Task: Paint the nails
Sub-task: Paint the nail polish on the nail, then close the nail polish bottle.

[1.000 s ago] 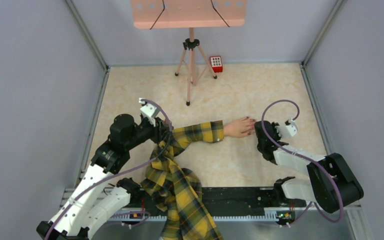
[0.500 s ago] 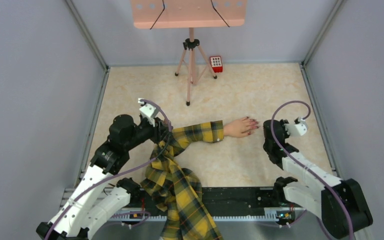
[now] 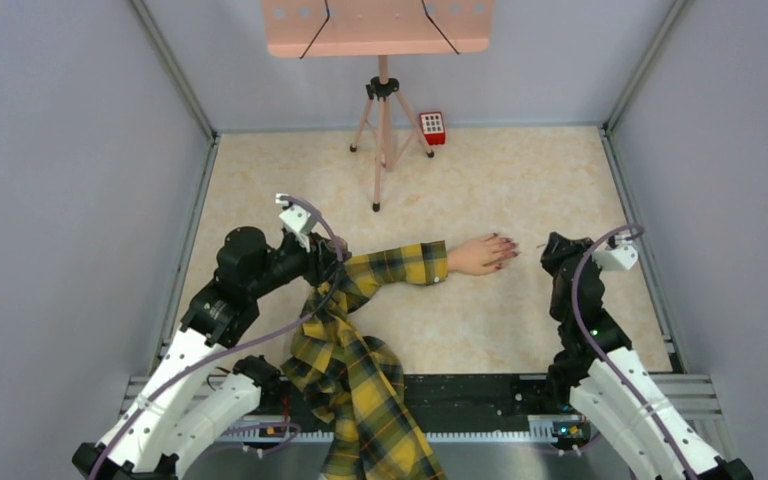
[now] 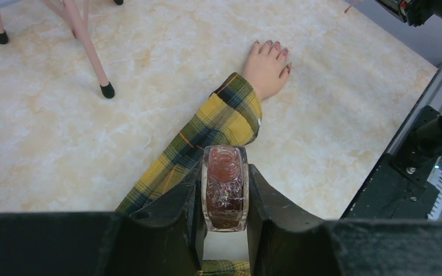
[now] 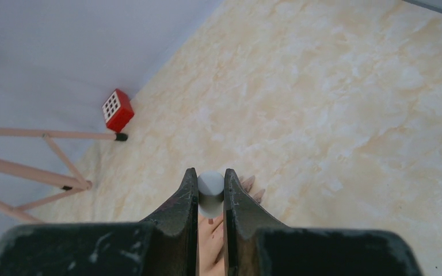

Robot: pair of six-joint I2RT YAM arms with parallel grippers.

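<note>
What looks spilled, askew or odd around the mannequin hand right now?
No polish spill shows on the table. The only oddity: the plaid shirt is bunched and hangs over the near edge across the black rail. The mannequin hand lies flat.

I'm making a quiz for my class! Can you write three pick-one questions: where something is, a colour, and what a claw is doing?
1. Where is the red box? A) by the tripod B) on a shelf C) on a chair
2. What colour is the sleeve? A) blue B) white C) yellow-black plaid
3. The left claw is: A) wide open B) shut on a small bottle C) hidden
Answers: A, it sits by a tripod foot; C, the checks show plainly; B, it clamps the glass.
</note>
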